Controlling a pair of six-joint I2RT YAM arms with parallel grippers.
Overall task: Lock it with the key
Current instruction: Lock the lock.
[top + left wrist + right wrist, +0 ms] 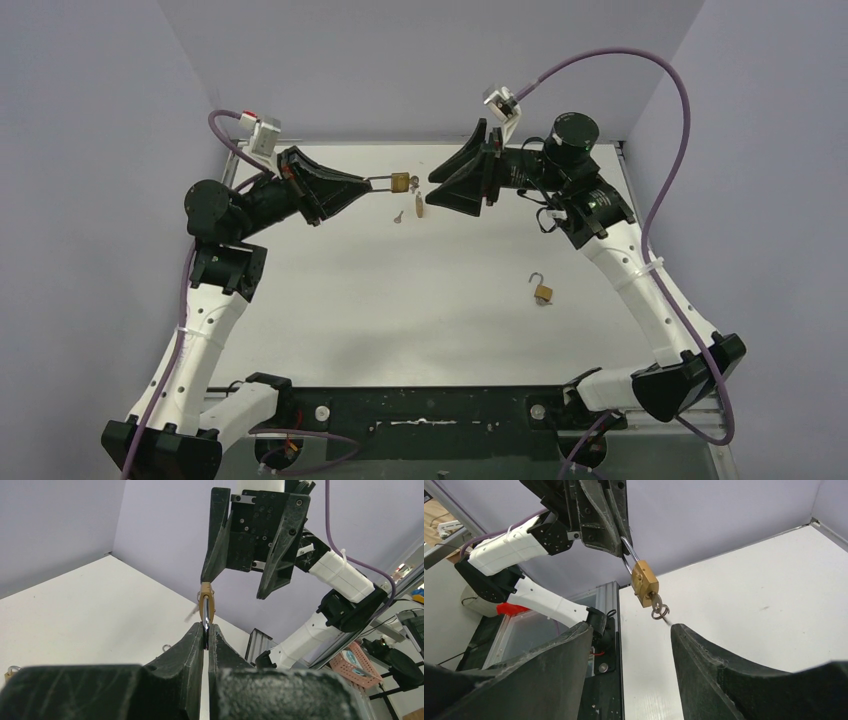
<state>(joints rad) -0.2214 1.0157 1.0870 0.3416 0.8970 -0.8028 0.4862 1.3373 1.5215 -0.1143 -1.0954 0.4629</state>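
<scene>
Right now, your left end effector [206,634] is clenched on the steel shackle of a brass padlock [645,584], holding it in the air above the far part of the table [400,320]. In the left wrist view the two fingers are pressed together on the shackle, with the lock body sticking out past their tips. A key [655,601] sits in the keyhole at the bottom of the body, and its ring [659,612] hangs from it on the side facing your right arm. Your right end effector [631,627] is released: its fingers stand well apart, with nothing between them, and they point at the lock from just beside it without touching the lock or the key. From above, the two end effectors face each other tip to tip, with the padlock between them. You cannot tell from these views whether the shackle is pushed home into the body. A second padlock [541,291] lies on the table nearer your right arm, well apart from the held one, with its shackle swung open. Near the held lock in the top view, a small brass piece [419,210] and a small grey piece [398,217] show against the table, too small to identify.
</scene>
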